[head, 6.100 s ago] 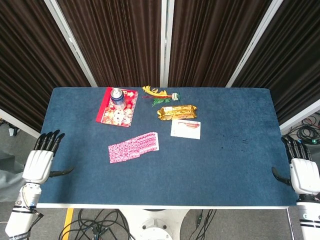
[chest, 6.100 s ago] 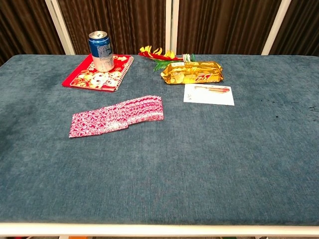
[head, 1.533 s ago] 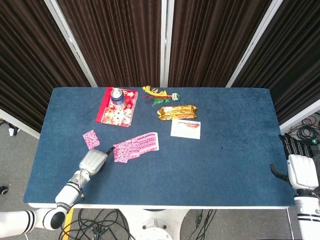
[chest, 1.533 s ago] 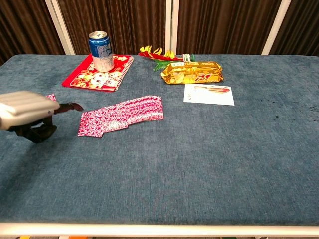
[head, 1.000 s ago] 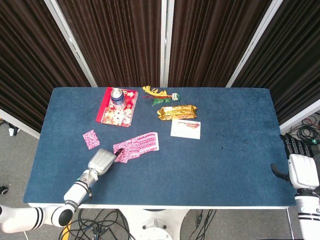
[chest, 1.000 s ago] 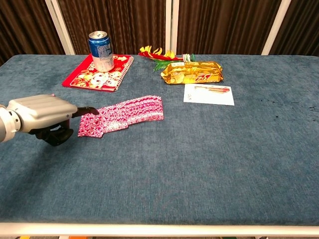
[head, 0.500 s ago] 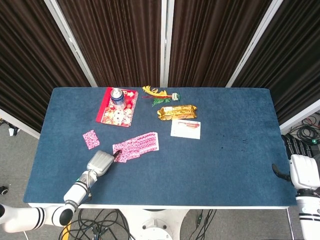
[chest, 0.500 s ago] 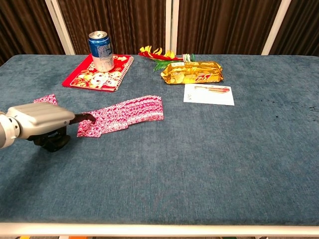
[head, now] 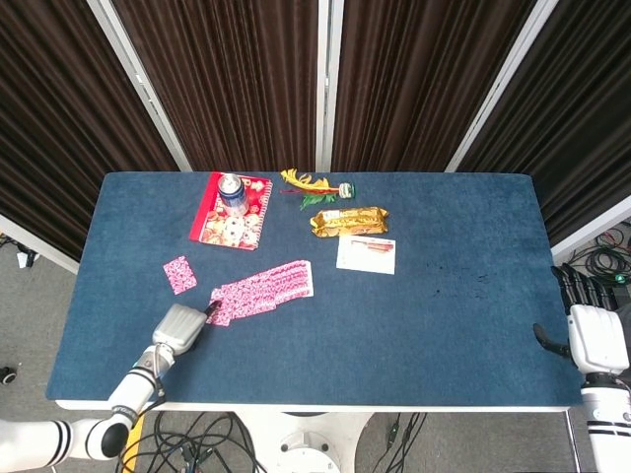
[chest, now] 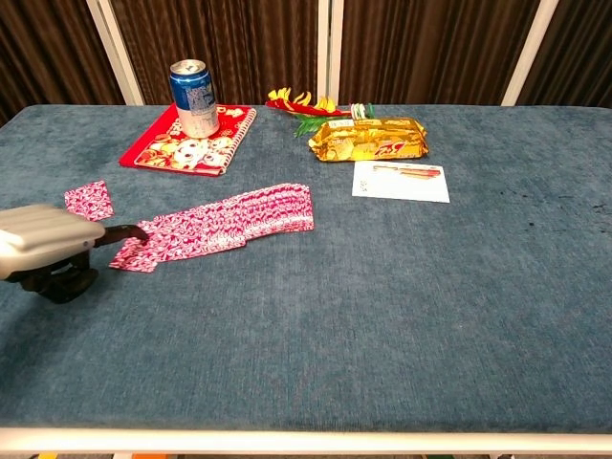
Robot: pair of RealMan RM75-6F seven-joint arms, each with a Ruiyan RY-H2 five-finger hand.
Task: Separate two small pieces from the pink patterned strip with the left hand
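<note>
The pink patterned strip (head: 264, 289) (chest: 234, 219) lies slanted on the blue table, left of centre. One small pink piece (head: 178, 274) (chest: 88, 200) lies apart, to the strip's left. A second piece (chest: 134, 251) sits at the strip's left end, pulled slightly outward and still touching it. My left hand (head: 180, 327) (chest: 46, 247) is low over the table, with one dark fingertip (chest: 134, 230) on that end piece. I cannot see whether the thumb grips it. My right hand (head: 595, 340) rests off the table's right edge, fingers straight and holding nothing.
At the back left a blue can (chest: 194, 98) stands on a red notebook (chest: 182, 143). A gold snack packet (chest: 369, 139), a white card (chest: 400, 181) and a yellow-red-green trinket (chest: 304, 103) lie at the back centre.
My left hand drew back toward the left front, dragging the strip's end piece leftward so it now sticks out from the strip. The right hand stayed put.
</note>
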